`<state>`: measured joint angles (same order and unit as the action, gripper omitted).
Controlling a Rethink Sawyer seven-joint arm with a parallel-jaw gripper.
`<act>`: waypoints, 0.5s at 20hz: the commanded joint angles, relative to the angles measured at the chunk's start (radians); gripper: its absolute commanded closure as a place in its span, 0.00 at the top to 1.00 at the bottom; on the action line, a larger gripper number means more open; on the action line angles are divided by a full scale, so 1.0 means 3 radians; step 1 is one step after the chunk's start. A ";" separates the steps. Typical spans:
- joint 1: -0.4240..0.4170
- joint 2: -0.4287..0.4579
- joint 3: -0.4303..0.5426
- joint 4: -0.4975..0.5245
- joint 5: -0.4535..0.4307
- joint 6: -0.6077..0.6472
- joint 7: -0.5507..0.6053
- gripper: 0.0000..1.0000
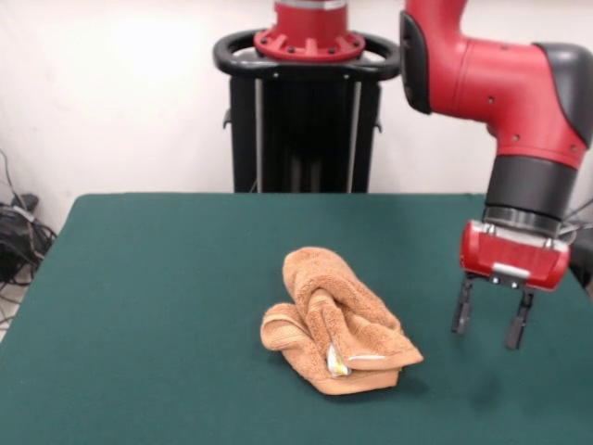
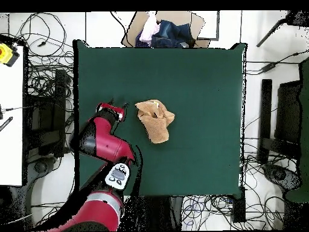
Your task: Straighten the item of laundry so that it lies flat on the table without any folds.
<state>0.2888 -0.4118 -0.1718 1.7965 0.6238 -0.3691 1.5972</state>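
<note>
The two dark fingers (image 1: 463,311) of the red-cased gripper (image 1: 490,324) are hanging apart with a plain gap between them, holding nothing, their tips pointing down above the dark green felt-covered table (image 1: 148,297). The small orange-tan terry-cloth towel (image 1: 335,322) is lying bunched near the middle of the table, rolled over on itself in several thick folds, with a pale label showing at its near edge — the gripper is standing clear of it, near but not touching.

The risk from here is in where the fingers close. If they are coming down on the thick middle of the heap, they are likely pinching several layers at once, so a pull is only dragging the whole bundle across the felt rather than opening it. A grasp on one loose edge or corner looks safer, though which edge is free is hard to judge from these views. Terry on felt is probably clinging, so a low drag may be rolling fresh folds in.

The red and black arm (image 2: 99,138) is reaching out from the pedestal (image 1: 306,111), its wrist turned down at a slant, the gripper (image 2: 111,110) sitting beside the towel (image 2: 154,121) in the overhead view.
</note>
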 commanded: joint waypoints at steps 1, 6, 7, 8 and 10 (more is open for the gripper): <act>-0.0008 0.0129 -0.0015 0.0178 0.0151 0.0286 0.0658 1.00; -0.0075 0.0199 -0.0097 0.0092 -0.0011 0.0073 0.0618 1.00; -0.0100 0.0201 -0.0095 0.0083 -0.0044 0.0067 0.0616 1.00; -0.0124 0.0202 -0.0093 0.0074 -0.0076 0.0060 0.0614 1.00; -0.0149 0.0220 -0.0087 0.0064 -0.0117 0.0018 0.0623 1.00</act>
<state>0.2795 -0.4062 -0.2068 1.8001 0.6234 -0.3691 1.5972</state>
